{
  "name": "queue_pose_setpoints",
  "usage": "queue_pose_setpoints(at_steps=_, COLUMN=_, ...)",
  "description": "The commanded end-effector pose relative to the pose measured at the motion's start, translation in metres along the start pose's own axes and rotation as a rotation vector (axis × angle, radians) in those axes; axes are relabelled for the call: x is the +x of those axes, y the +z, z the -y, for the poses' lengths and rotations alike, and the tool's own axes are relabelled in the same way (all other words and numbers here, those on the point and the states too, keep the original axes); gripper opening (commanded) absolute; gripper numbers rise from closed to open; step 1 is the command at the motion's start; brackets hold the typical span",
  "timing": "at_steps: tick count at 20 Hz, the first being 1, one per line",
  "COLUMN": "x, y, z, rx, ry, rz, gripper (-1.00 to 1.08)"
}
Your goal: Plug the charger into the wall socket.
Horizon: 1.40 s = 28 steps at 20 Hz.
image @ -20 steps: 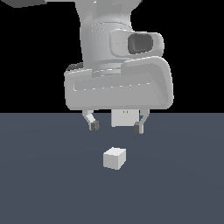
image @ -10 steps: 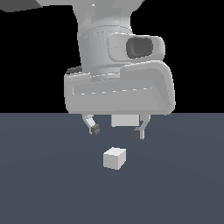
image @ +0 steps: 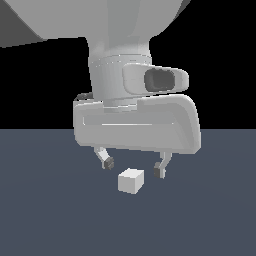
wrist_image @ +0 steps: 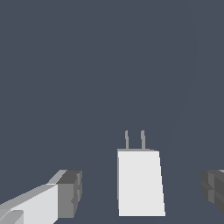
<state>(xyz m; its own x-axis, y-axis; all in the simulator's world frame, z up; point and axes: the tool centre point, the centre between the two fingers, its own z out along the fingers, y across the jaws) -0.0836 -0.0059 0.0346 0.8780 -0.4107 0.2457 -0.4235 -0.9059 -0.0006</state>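
Note:
The charger [image: 131, 181] is a small white block lying on the dark grey floor; in the wrist view the charger [wrist_image: 140, 181] shows two thin prongs at one end. My gripper [image: 133, 166] hangs open just above it, one finger to each side, touching nothing. In the wrist view my gripper [wrist_image: 142, 192] straddles the block, with a dark pad [wrist_image: 70, 193] on one side and the other pad [wrist_image: 213, 190] at the picture's edge. The wall socket is out of view.
The dark grey floor [image: 50, 210] spreads flat around the charger. The arm's large white body [image: 135, 120] fills the upper part of the exterior view.
The gripper has come down toward the charger, its fingers still spread. The charger has not moved.

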Motion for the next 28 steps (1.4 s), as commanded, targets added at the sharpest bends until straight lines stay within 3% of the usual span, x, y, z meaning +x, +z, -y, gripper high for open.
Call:
queue_pose_setpoints(at_steps=1, x=-0.003, y=0.01, z=0.0, rx=0.0, ry=0.001, rz=0.0, gripper=1.0)
queue_pose_setpoints(at_steps=8, x=-0.006, y=0.022, z=0.0, rx=0.0, ry=0.001, rz=0.0, gripper=1.0)
queue_pose_setpoints(at_steps=9, x=-0.006, y=0.022, z=0.0, rx=0.0, ry=0.001, rz=0.0, gripper=-1.0)
queue_pose_setpoints(at_steps=28, x=0.006, y=0.017, z=-0.004, rx=0.011, ry=-0.045, rz=-0.003, gripper=-1.0)
